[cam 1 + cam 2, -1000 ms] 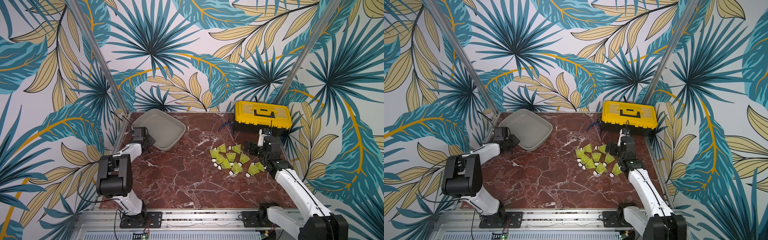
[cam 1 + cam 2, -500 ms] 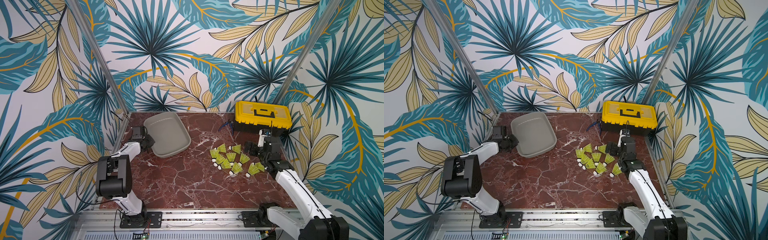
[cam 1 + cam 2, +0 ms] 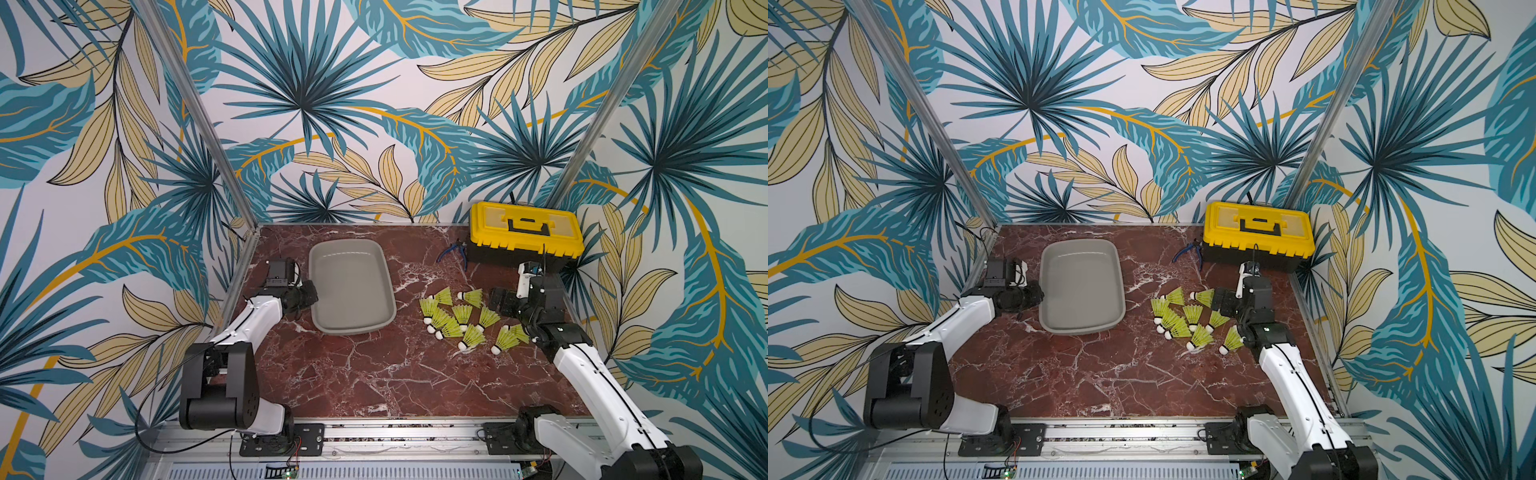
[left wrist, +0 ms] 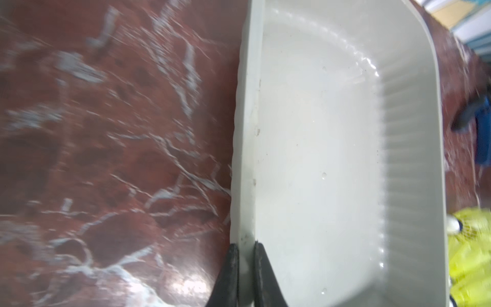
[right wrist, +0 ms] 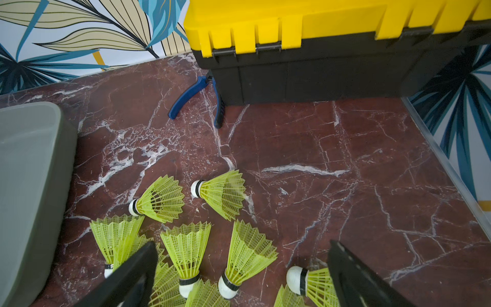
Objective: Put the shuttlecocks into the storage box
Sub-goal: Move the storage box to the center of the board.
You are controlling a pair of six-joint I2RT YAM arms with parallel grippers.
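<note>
While pinching the left rim of the storage box (image 3: 351, 286) with the left gripper (image 4: 246, 245), holding the right gripper (image 5: 241, 244) spread wide above the shuttlecocks (image 3: 461, 318), clustered right of the box, nearer than the toolbox (image 3: 525, 232).

Left: storage box (image 3: 351, 291); right: shuttlecocks (image 3: 461, 316); toolbox (image 3: 525, 232) behind them.

Left pincer (image 4: 246, 247) tight, right pincer (image 5: 241, 245) wide.

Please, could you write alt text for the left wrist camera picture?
The left gripper has its jaws shut on the rim of the empty grey storage box, which sits on a red marble table. Yellow-green shuttlecocks lie beyond the opposite rim.
</note>
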